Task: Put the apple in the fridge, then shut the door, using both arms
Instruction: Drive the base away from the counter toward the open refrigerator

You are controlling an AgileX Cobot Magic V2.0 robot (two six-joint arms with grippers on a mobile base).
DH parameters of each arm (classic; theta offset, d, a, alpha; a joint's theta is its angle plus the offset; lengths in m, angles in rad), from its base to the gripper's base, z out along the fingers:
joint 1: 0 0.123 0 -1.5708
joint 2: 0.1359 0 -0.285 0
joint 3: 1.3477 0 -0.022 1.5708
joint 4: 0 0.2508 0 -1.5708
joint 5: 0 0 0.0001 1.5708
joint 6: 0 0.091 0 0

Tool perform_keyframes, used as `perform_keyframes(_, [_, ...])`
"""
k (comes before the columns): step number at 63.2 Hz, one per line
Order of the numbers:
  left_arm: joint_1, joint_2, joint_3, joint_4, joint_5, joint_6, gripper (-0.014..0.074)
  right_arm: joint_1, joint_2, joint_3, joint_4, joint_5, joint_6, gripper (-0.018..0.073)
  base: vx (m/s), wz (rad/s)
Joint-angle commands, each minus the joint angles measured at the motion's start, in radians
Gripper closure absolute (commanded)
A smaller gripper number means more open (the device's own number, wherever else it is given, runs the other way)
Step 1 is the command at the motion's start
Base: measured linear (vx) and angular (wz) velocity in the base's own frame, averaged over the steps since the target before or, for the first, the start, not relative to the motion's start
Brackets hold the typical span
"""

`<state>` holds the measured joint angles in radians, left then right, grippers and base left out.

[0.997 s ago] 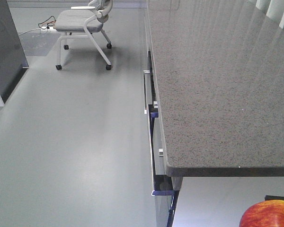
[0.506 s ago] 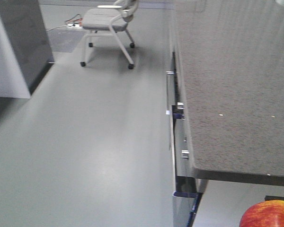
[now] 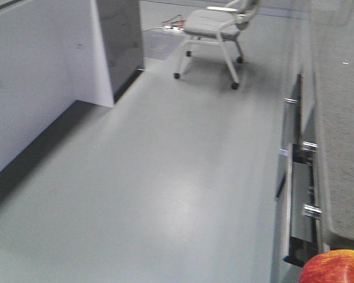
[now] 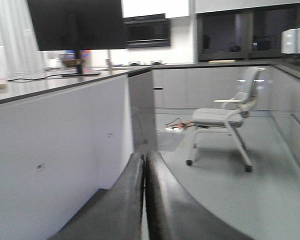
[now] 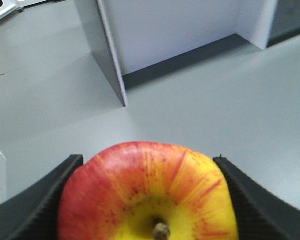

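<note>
Holding apple clamped between its fingers, right gripper judged mid-transport; left gripper closed, empty. Next: reach fridge, barely in view.

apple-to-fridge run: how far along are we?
Done: the apple is picked up, clamped in the right gripper. In hand: it is held above the floor; the left gripper is shut and empty. Left: only the fridge's lower edge shows in any view, so reaching it, placing the apple and closing the door all remain.
</note>
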<state>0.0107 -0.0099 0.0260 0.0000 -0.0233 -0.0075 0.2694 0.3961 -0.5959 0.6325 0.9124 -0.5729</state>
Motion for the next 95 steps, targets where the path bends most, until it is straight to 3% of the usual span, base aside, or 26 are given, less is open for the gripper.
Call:
perform_keyframes(1, [0.001,-0.016,0.021,0.000,-0.076,-0.009,0.0603,0.001,0.007,-0.026,0.035,-0.060,-0.003,0.0190,-0.01,0.53])
perform_keyframes(95, [0.001,-0.016,0.021,0.000,-0.076,-0.009,0.0603,0.001,0.007,-0.026,0.035,-0.060,-0.004,0.0190,-0.01,0.56])
